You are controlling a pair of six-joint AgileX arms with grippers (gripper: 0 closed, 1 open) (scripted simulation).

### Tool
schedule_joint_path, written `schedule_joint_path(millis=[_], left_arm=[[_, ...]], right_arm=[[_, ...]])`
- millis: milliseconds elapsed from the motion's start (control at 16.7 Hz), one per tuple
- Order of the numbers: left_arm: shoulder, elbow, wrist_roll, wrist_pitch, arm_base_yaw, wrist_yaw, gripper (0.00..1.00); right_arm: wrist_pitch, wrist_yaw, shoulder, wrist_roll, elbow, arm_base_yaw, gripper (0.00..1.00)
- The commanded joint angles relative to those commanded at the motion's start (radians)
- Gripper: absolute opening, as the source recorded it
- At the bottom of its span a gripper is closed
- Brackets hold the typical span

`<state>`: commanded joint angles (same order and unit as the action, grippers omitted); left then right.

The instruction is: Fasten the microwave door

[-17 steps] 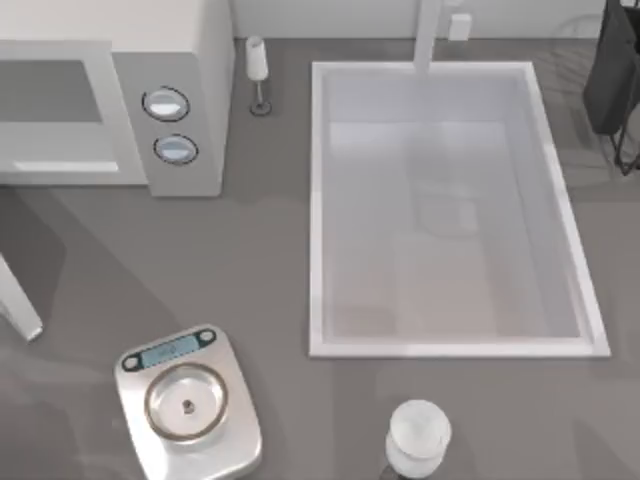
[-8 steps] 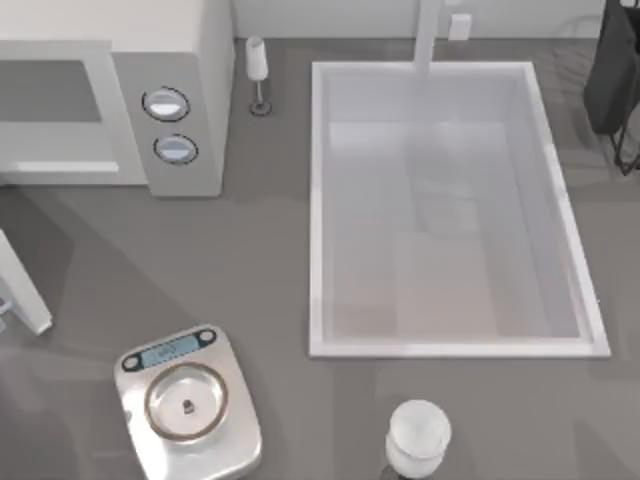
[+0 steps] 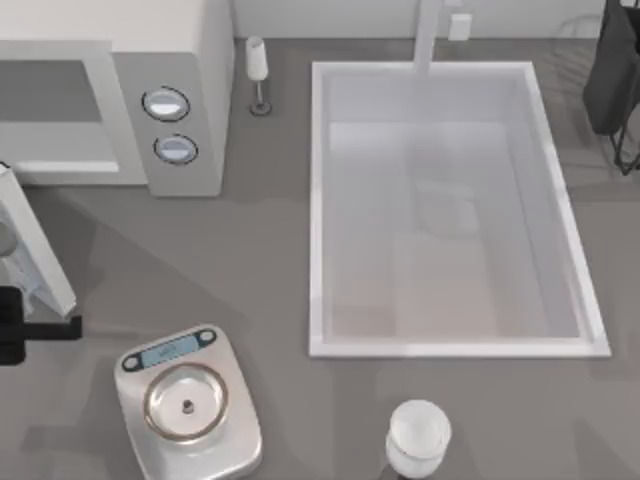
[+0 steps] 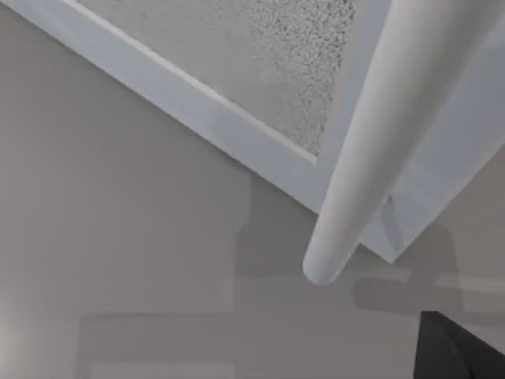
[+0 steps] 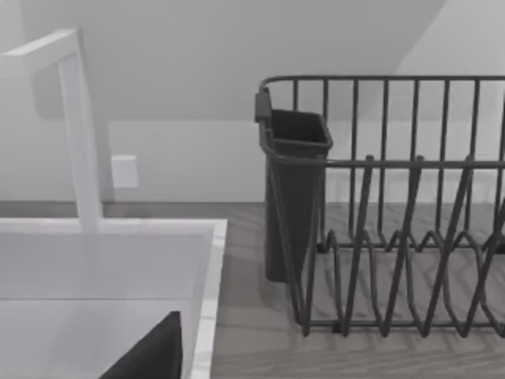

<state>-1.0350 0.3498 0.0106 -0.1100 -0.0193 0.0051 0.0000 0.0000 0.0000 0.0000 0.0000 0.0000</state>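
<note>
A large off-white microwave is seen from above at the table's far left, with its grey control panel and two round knobs facing the viewer. The microwave door stands swung out from the cavity, seen edge-on as a pale slanted strip at the left edge of the top view, well away from the opening.

The left gripper is placed at the left edge of the table, just beside the door's free end, between the door and a silver kitchen scale. Whether its fingers are open or closed cannot be told. In the left wrist view, the door's speckled window and its slim handle bar are seen close up, with one dark fingertip just past the end of the bar, apparently not touching it.

The door is judged to be still mostly open. For this step to be done well, the push should be applied near the handle edge, kept square to the panel, and carried along the door's arc until it sits flush. A glancing contact could slip off the bar.

The right arm is parked at the far right, near a sink and a dark dish rack.
</note>
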Motion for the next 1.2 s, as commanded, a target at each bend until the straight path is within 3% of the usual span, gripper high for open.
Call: schedule_joint_path(millis=[180,600,1200], left_arm=[[0.024,-0.012,-0.054,0.001,-0.058,-0.052,0.00],[-0.020,0.020,-0.052,0.021,-0.054,-0.047,0.00],[-0.491,0.275,-0.035,0.225,-0.039,-0.033,0.00]], right_arm=[[0.000,0.000,0.000,0.000,0.000,0.000,1.00],[0.000,0.000,0.000,0.000,0.000,0.000,1.00],[0.000,0.000,0.000,0.000,0.000,0.000,1.00]])
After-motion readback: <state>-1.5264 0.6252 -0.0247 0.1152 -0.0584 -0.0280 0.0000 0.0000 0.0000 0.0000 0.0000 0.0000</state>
